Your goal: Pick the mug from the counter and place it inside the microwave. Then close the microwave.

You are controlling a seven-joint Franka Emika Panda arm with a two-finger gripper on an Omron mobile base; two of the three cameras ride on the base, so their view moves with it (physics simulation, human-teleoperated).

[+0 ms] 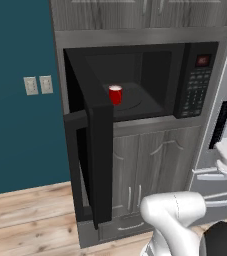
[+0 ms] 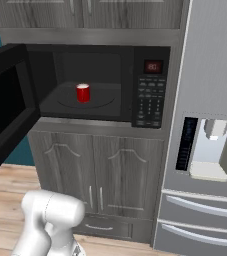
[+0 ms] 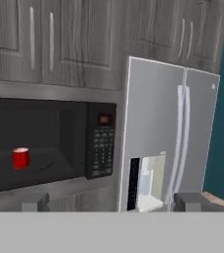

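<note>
While the red mug [image 3: 20,158] is standing upright on the floor of the microwave [image 3: 101,146], the gripper [image 3: 111,201] is kept well apart from it, and its jaws are spread wide with nothing held between them. In the hand view the two finger tips [image 3: 34,203] are seen far from each other at the bottom, and the mug is placed above the left one, deep inside the dark cavity. The keypad [image 3: 99,153] with the small red display is found above the gap between the jaws, slightly to the left. The steel fridge [image 3: 168,133] with its dispenser is seen above the right finger tip. In the left base view the microwave door [image 1: 92,150] is swung fully open to the left, and the mug [image 1: 115,94] is seen just behind its edge. Grey cabinets [image 2: 100,165] are located under the microwave.
</note>
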